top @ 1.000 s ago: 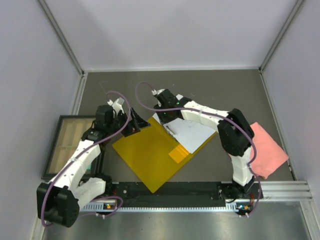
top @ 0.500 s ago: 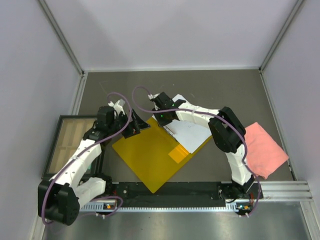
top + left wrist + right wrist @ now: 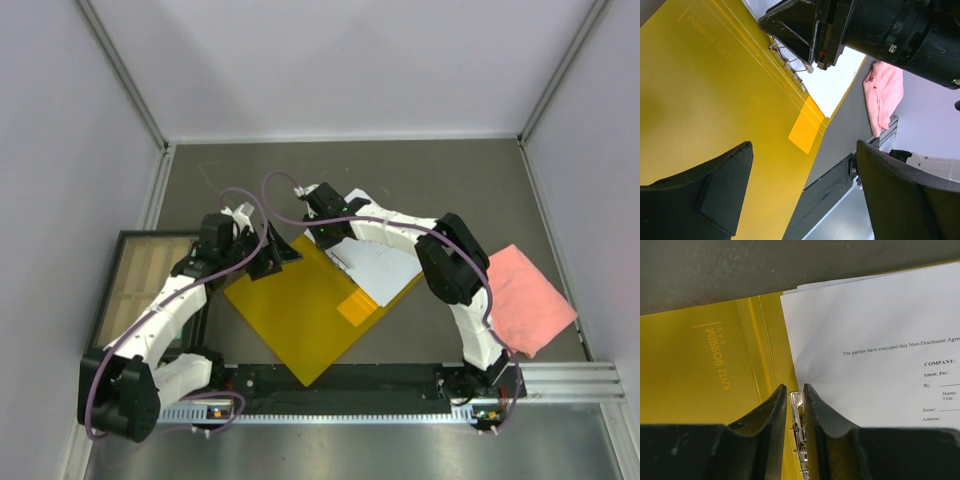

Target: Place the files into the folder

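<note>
Your right tool pinched the metal clip in the open folder, which lay on the worktop with the files on its right half. Your left tool hung wide open above it.

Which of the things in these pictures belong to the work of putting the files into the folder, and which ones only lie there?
Belong to the job: folder, lying open; files on its right half; metal clip; right gripper, fingers tight around that clip; left gripper, open above the left cover.
Only lying about: pink cloth at the right; dark-framed tray at the left.
</note>
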Motion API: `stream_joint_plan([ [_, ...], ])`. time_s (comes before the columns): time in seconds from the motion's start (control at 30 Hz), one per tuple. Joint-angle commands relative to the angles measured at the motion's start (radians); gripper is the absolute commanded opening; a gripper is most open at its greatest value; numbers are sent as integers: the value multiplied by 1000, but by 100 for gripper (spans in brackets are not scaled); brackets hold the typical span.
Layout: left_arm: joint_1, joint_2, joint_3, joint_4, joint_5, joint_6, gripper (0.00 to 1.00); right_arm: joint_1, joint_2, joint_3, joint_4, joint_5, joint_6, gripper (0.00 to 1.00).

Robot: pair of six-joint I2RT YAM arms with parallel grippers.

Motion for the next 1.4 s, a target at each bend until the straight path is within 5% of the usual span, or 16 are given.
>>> stream_joint_plan([
  [0.0, -10, 9, -7, 53, 2, 4, 88, 8, 8, 56, 12, 15, -16, 22],
  [0.3, -17, 9, -9, 53, -5, 3, 88, 9, 8, 53, 13, 12, -17, 20],
  [0.6, -22, 61, -20, 58, -84, -43, 81, 9, -43, 41, 16, 19, -14, 4],
  [0.7, -22, 136, -1, 128, -74, -91, 72, 9, -78, 6, 36, 27, -12, 2],
  [0.9, -19, 308, 86, 282, -113, -146, 33, 9, -95, -23, 52, 23, -2, 0],
  [1.1, -22, 512, 163, 418, -78, -221, 17, 9, -121, -53, 66, 29, 4, 0],
  [1.37, -19, 604, 169, 474, -130, -250, 10, 9, -163, -89, 81, -5, 33, 0],
])
